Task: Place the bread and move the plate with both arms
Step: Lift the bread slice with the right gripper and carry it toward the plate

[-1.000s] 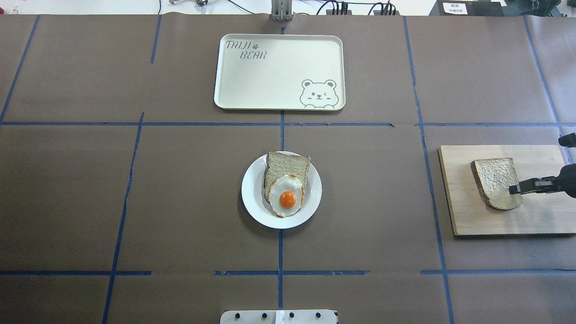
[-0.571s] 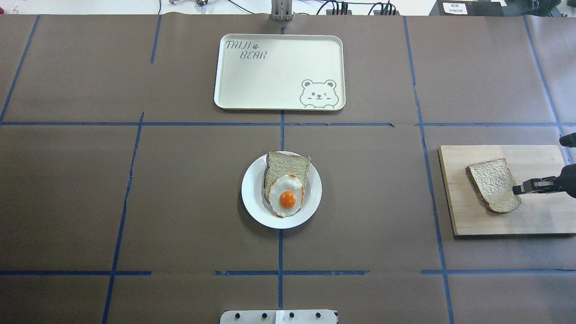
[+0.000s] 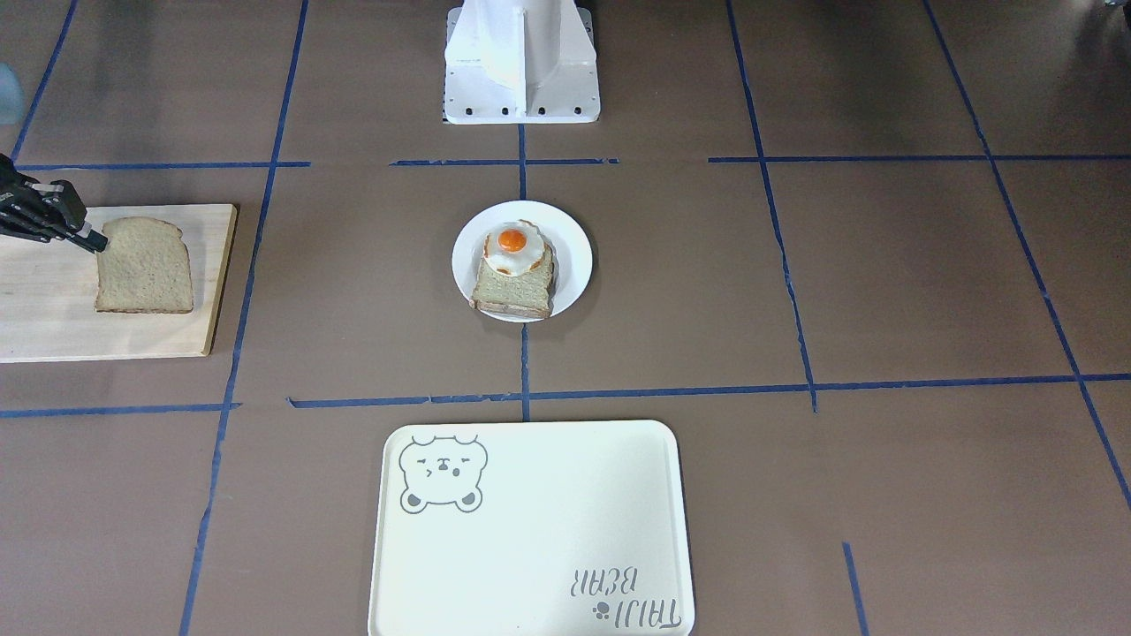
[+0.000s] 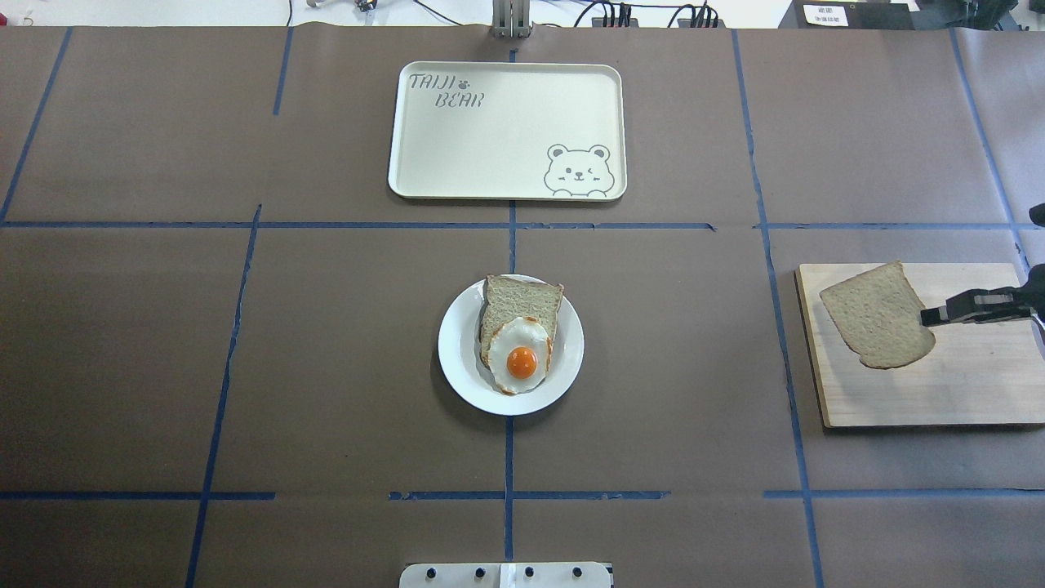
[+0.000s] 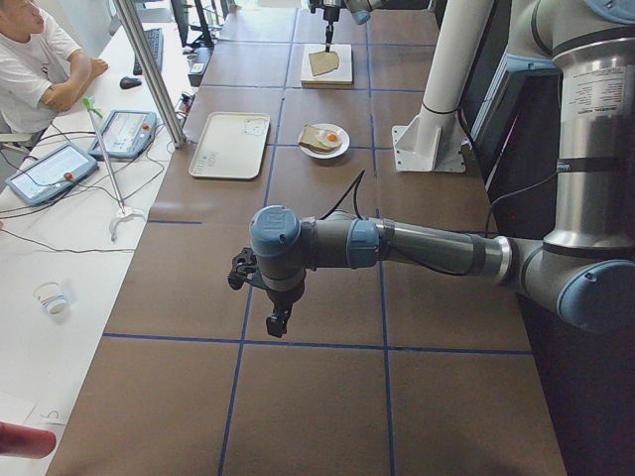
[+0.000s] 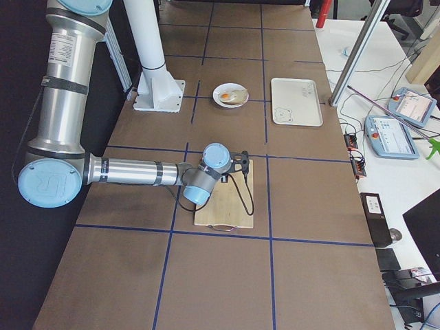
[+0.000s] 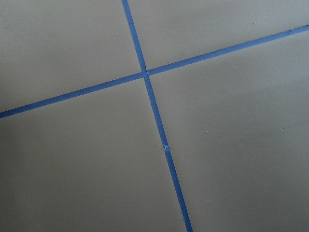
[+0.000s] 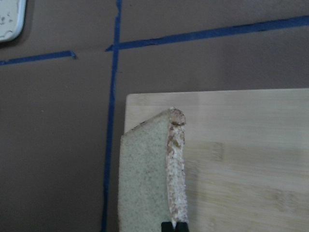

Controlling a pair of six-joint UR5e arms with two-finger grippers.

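The bread (image 4: 875, 314) is a plain brown slice held by one edge in my right gripper (image 4: 927, 317), lifted above the wooden board (image 4: 963, 392) at the right. The right wrist view shows the slice (image 8: 149, 179) pinched between the fingertips at the bottom edge. The front view shows the same hold (image 3: 99, 245). The white plate (image 4: 457, 376) sits mid-table and bears another slice with a fried egg (image 4: 521, 361). My left gripper (image 5: 276, 325) shows only in the left side view, low over bare table, and I cannot tell whether it is open or shut.
A cream tray (image 4: 506, 131) with a bear drawing lies beyond the plate at the table's far side. Blue tape lines cross the brown table cover. The white pedestal base (image 3: 521, 62) stands behind the plate on the robot's side.
The bread has risen off the board in my right gripper and shifted slightly left and away. The plate and tray have not moved.
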